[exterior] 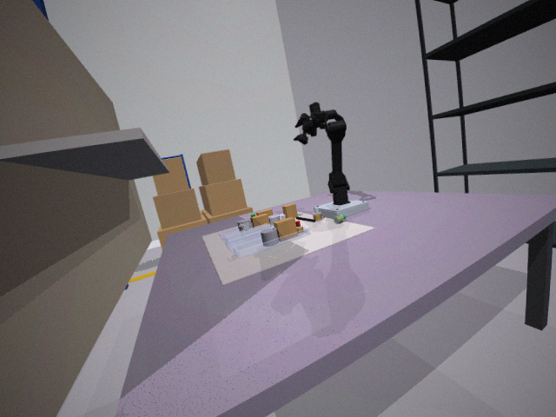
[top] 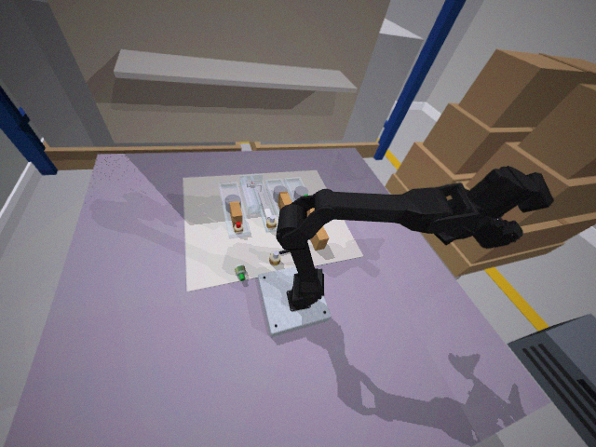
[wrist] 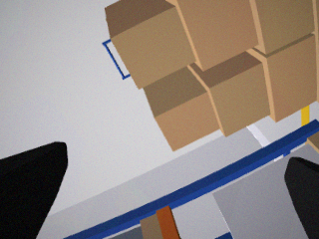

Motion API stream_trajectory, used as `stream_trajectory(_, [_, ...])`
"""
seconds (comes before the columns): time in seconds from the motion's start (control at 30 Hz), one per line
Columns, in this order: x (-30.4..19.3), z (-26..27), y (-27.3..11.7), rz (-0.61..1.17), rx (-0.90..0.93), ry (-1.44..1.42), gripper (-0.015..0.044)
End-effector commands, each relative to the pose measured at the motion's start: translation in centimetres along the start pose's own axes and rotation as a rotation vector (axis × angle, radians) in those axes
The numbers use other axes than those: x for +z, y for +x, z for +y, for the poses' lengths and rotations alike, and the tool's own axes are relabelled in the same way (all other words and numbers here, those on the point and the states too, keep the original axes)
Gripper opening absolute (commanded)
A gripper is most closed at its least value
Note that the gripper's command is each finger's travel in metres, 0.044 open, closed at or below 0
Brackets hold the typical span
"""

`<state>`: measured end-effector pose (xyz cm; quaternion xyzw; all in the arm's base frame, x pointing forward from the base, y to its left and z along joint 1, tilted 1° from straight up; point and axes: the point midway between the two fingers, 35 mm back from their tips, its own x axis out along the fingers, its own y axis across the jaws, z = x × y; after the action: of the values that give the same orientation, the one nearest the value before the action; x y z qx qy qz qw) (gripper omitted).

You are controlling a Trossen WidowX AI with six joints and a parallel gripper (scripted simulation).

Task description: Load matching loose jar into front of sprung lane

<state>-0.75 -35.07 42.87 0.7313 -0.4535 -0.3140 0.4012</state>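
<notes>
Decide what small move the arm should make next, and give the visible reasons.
Probably swing the open, empty end effector down toward the loose white-lidded jar on the mat. The end effector is raised high, off to the side over the cardboard boxes, while a matching white-lidded jar stands in a lane.

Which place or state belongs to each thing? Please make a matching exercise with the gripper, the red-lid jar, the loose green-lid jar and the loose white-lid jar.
1 gripper
2 red-lid jar
3 loose green-lid jar
4 loose white-lid jar

A at the mat edge, by the base plate
B open, high above the table
C inside the leftmost lane
D on the mat, before the lanes

Pairs: 1-B, 2-C, 3-A, 4-D
</notes>
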Motion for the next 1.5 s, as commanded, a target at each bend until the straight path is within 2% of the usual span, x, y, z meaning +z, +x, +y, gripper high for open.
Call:
stream_trajectory(0.0, [-2.9,-5.0,2.1,0.065,-0.140,-0.111,0.0440])
stream_trajectory(0.2, [-8.0,-14.3,3.6,0.215,-0.385,-0.345,0.0440])
stream_trajectory(0.37, [-12.0,-22.1,2.3,0.382,-0.577,-0.585,0.0440])
stream_trajectory(0.57, [-15.6,-30.8,-2.0,0.637,-0.774,-0.923,0.0440])
stream_trajectory(0.8, [-16.9,-38.9,-9.7,1.010,-0.935,-1.371,0.0440])
stream_trajectory(1.07, [-15.0,-44.3,-19.1,1.499,-0.993,-1.885,0.0440])
stream_trajectory(1.3, [-10.7,-45.9,-25.4,1.968,-0.902,-2.352,0.0440])
stream_trajectory(1.47, [-10.3,-45.9,-25.9,2.014,-0.885,-2.397,0.0440])
